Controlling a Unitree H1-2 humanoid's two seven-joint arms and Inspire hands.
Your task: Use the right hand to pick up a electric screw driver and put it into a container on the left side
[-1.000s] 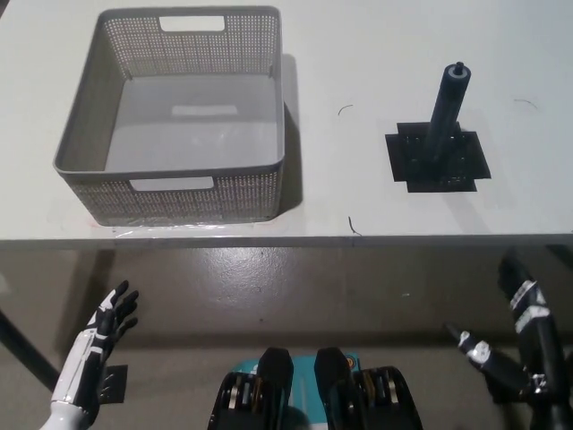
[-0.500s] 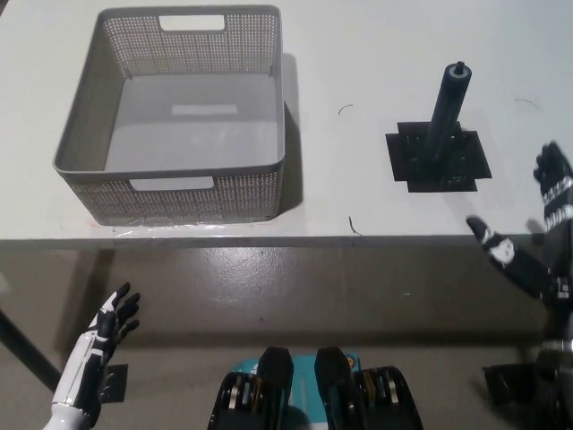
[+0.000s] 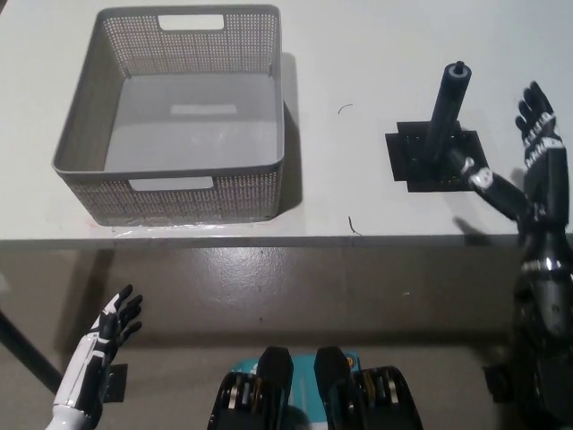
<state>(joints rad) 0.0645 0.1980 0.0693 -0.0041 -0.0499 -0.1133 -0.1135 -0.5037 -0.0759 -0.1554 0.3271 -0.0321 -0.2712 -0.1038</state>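
Observation:
A dark grey electric screwdriver (image 3: 447, 106) stands upright on a black square base (image 3: 437, 159) at the right of the white table. My black right hand (image 3: 524, 166) is open over the table, just right of the screwdriver, apart from it, with its thumb near the base's right edge. The grey mesh basket (image 3: 81, 148) sits at the table's left with nothing in it. My white left hand (image 3: 109, 331) rests open low at the lower left, below the table's front edge.
The white table's front edge (image 3: 286, 240) runs across the middle of the picture, with grey floor below it. Small dark scraps (image 3: 354, 227) lie on the table between basket and screwdriver.
My right hand has risen from below the table's front edge up over the table, ending beside the screwdriver. The left hand has barely moved.

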